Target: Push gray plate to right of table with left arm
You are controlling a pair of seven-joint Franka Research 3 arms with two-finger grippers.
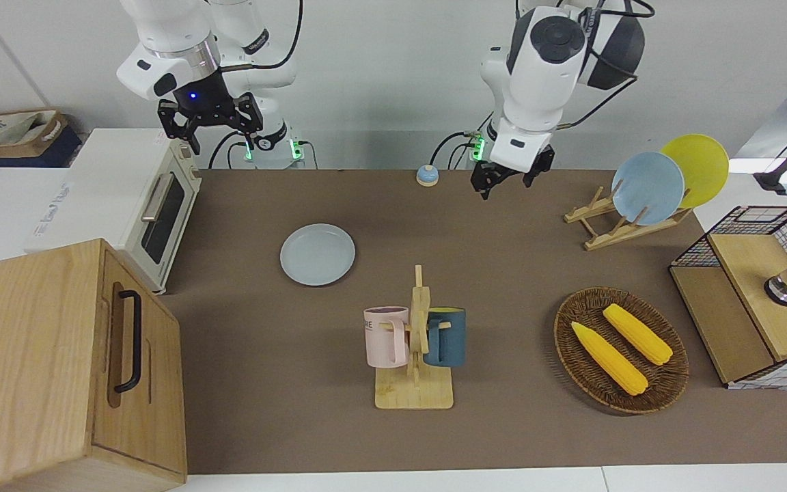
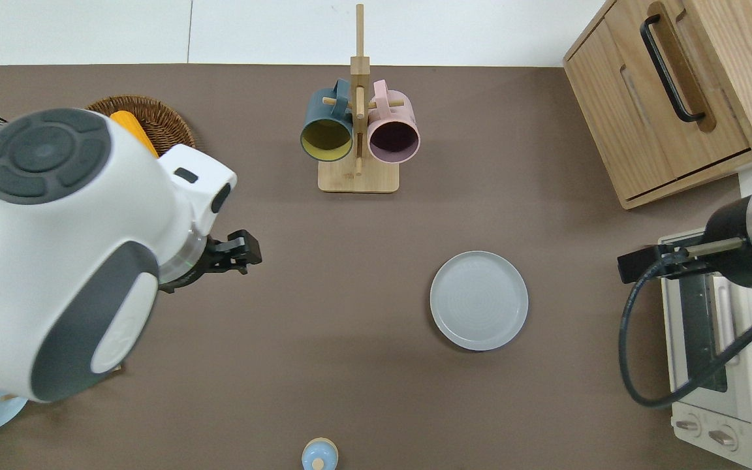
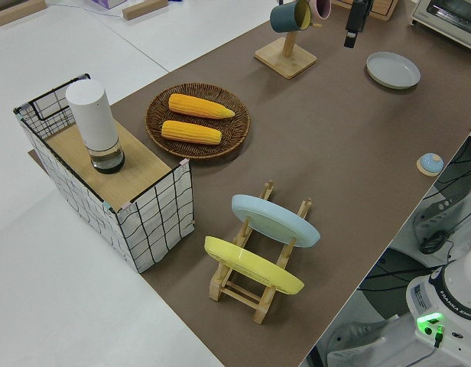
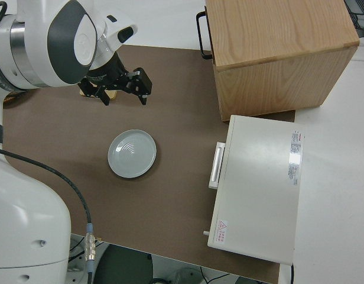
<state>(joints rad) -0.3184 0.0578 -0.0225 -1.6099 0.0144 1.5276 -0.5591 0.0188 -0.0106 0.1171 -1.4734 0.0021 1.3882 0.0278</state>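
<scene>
- Upper left of the front view: I read the right gripper (image 1: 208, 121) as parked; its fingers stand spread and hold nothing; the toaster oven (image 1: 151, 205) sits below it.
- Left of centre: the gray plate (image 1: 318, 254) lies flat on the table (image 1: 264, 355), apart from both grippers; in the overhead view it sits right of centre (image 2: 479, 300), nearer to the robots than the mug rack (image 1: 415, 348).
- Upper centre-right: the left gripper (image 1: 511, 176) hangs in the air, well apart from the gray plate; its fingers are parted wide; nothing shows in them; the overhead view places it over bare table at centre left (image 2: 235, 251).
- Right: plate rack (image 1: 622, 219); corn basket (image 1: 620, 350).
</scene>
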